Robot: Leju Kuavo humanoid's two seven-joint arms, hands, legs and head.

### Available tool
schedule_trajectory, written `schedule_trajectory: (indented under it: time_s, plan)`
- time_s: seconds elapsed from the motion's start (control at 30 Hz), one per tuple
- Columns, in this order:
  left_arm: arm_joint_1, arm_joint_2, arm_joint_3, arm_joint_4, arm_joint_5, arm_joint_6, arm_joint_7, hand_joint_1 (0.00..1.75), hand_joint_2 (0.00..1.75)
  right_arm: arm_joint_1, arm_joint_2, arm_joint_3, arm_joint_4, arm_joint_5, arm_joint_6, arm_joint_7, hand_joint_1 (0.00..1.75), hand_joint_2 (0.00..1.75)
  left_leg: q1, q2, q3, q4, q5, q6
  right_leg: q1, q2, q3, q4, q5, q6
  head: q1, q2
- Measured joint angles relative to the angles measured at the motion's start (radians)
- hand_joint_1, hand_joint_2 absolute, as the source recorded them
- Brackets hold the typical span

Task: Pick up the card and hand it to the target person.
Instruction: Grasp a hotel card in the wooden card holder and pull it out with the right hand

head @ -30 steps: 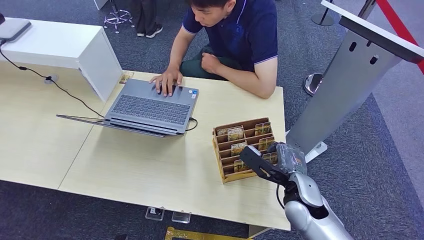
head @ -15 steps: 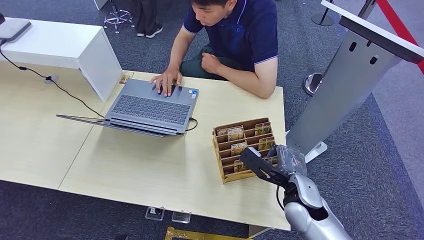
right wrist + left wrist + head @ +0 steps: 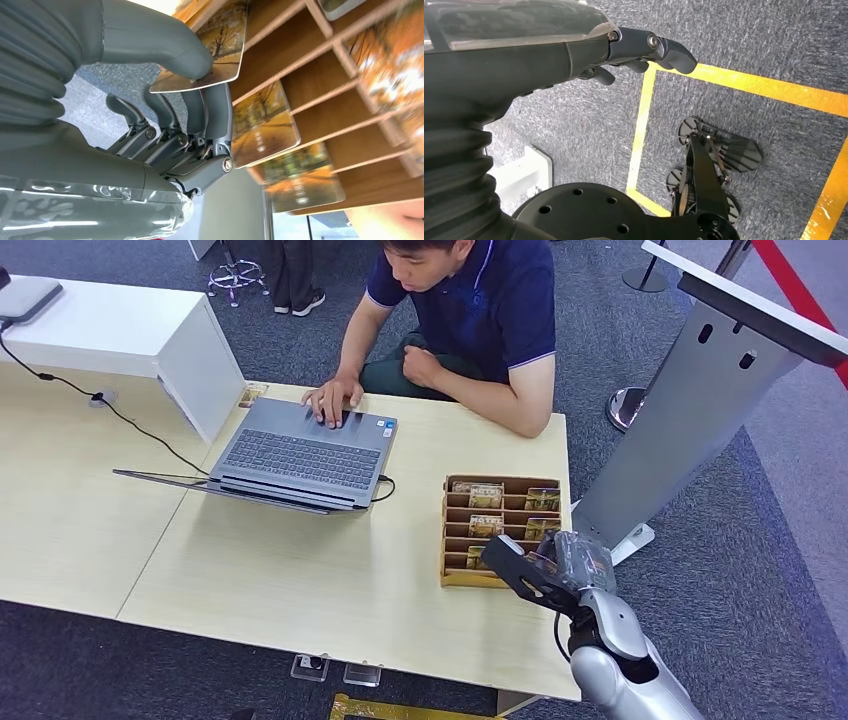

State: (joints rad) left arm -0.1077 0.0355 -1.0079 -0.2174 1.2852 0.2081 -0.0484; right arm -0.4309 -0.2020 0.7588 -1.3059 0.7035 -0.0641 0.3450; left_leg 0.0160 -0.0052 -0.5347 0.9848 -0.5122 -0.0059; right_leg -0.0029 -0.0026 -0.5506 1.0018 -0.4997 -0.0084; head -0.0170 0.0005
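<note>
I hold one card [image 3: 215, 47] in my right hand [image 3: 165, 100]. My thick thumb presses on its top and my dark fingers [image 3: 207, 112] are under it, so it is pinched tight. The card has a picture of yellow trees on it. It is just beside the wooden card rack [image 3: 456, 540], near the low front edge, and I think it is out of its slot now. More cards [image 3: 262, 132] sit in the rack's rows.

The rack stands on the table [image 3: 300, 580], close to the corner on my right side. A person [image 3: 470, 310] sits at the far side of the table with one hand on a laptop [image 3: 300, 455].

My left hand [image 3: 644, 47] hangs down over the grey floor [image 3: 749, 50]. It holds nothing, and its fingers are bent a little with gaps between them.

So I think the picking-up part is nearly done. Next I need to lift the card away from the rack without bumping it. Then I need to reach over the table to the person, keep my pinch tight, and hold the card where they can take it.
</note>
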Motion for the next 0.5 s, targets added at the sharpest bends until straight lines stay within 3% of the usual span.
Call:
schedule_trajectory:
  time_s: [0.3, 0.5]
  plan:
    - [0.000, 0.000, 0.000, 0.000, -0.011, -0.001, -0.005, 0.00, 1.75, -0.015, -0.001, 0.000, -0.025, 0.039, 0.018, 0.004, 1.62, 1.75, 0.000, 0.000, -0.001, 0.000, 0.000, 0.000, 0.000, 0.000, 0.000, 0.000, 0.000, 0.000, 0.000, 0.000]
    - [-0.001, 0.000, -0.001, 0.000, -0.025, -0.011, -0.021, 0.00, 1.75, -0.120, 0.019, 0.001, -0.051, 0.009, 0.062, -0.007, 1.62, 1.75, 0.000, 0.000, -0.001, 0.000, 0.000, 0.000, 0.000, 0.000, 0.000, 0.000, 0.000, 0.000, 0.000, 0.000]
